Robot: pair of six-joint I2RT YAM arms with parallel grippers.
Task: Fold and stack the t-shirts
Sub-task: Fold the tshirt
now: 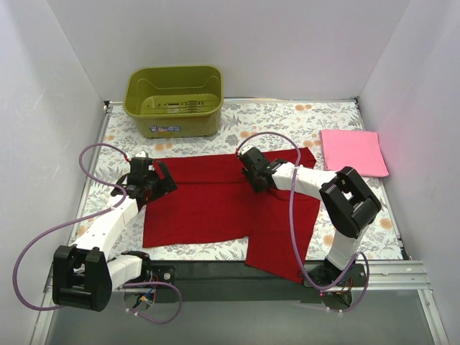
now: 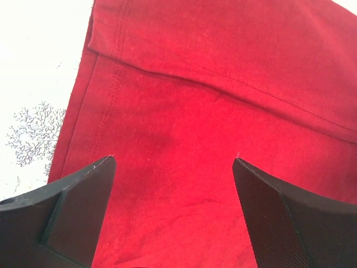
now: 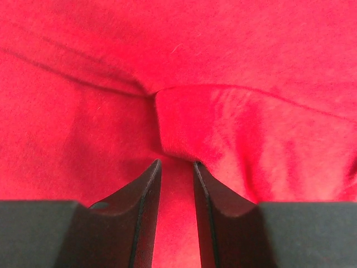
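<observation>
The deep red t-shirt (image 1: 208, 201) lies spread on the flowered table, and its right part reaches over the front edge. My left gripper (image 1: 167, 182) is open over the shirt's left edge. In the left wrist view (image 2: 174, 159) its jaws stand wide apart above the red cloth (image 2: 212, 111) and hold nothing. My right gripper (image 1: 256, 184) rests on the middle of the shirt. In the right wrist view (image 3: 177, 162) its jaws stand a narrow gap apart at a small folded flap (image 3: 184, 123), not closed on it. The light pink t-shirt (image 1: 353, 152) lies folded at the back right.
An olive-green plastic tub (image 1: 172, 118) stands at the back left of the table. White walls close in the left, back and right sides. A black rail (image 1: 215, 272) runs along the front edge under the hanging cloth.
</observation>
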